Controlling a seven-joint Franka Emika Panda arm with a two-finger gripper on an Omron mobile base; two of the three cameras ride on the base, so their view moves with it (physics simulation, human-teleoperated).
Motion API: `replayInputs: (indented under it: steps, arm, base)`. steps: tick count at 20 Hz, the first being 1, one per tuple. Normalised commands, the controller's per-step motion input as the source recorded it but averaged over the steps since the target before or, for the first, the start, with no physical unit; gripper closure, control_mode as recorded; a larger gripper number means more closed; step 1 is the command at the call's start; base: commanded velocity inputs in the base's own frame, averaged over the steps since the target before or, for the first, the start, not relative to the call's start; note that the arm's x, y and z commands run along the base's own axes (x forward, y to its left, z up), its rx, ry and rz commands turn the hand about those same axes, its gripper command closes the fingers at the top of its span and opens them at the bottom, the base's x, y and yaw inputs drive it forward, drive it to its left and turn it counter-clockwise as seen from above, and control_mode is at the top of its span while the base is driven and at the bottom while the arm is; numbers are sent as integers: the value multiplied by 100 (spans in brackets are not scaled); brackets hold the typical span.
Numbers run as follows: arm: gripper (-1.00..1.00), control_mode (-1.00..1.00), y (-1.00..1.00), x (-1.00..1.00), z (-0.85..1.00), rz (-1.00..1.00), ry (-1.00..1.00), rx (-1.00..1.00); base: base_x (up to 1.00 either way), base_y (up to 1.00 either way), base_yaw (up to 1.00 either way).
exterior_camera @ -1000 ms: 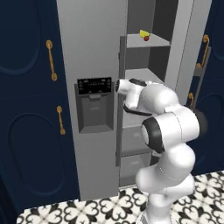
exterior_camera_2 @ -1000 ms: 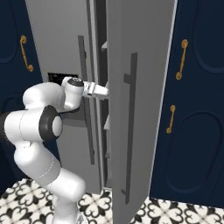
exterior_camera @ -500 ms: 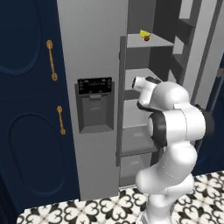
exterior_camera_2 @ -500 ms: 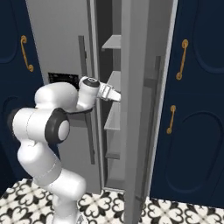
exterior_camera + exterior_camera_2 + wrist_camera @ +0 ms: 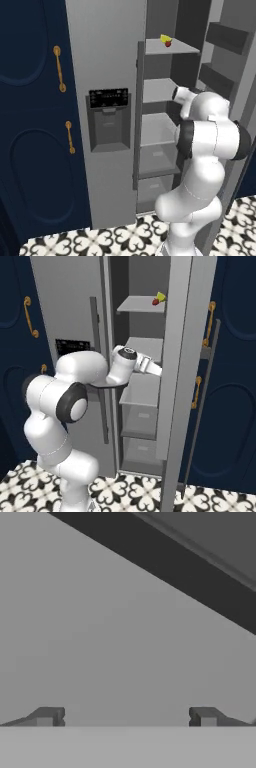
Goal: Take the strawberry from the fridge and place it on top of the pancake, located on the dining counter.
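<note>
- The fridge (image 5: pixel 110 60) stands with its right-hand door swung open, the grey shelves inside in plain sight.
- The strawberry (image 5: pixel 168 44) sits on the top shelf (image 5: pixel 172 48) near its front edge; from the left base view that is at about 1 o'clock from the middle of the picture.
- A small yellow fruit (image 5: pixel 164 38) lies just beside the strawberry, touching or nearly touching it; I cannot tell which.
- In the right base view the same pair shows at about 12 o'clock, the strawberry (image 5: pixel 155 301) to the left of the yellow fruit (image 5: pixel 160 296).
- The white arm reaches to the inner side of the open door at the height of the second shelf (image 5: pixel 160 90), well below the strawberry.
- Its wrist passes in front of the shelves in the right base view, so the far end of the arm can be seen there.
- In the hand view the tool (image 5: pixel 126 717) has its fingertips (image 5: pixel 46 717) spread wide apart, with nothing between them.
- Ahead of the tips is a plain grey surface, with a dark band crossing toward 2 o'clock.
- Navy cabinet doors with brass handles (image 5: pixel 59 69) flank the fridge.
- The floor (image 5: pixel 120 237) is black-and-white patterned tile.
</note>
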Motion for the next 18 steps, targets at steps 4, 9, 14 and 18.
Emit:
replayInputs:
  steps: [4, 9, 14, 18]
  arm:
    - [-100, -100, -44, 0, 0, 0, -1, 1]
    - [-100, -100, 35, -34, 0, 1, -3, 1]
    - [-100, -100, 99, -38, 0, 2, 0, 0]
    - [-100, -100, 53, -66, 11, 3, -5, 3]
  base:
    - [0, 0, 0]
    - [0, 0, 0]
    - [0, 0, 0]
    - [0, 0, 0]
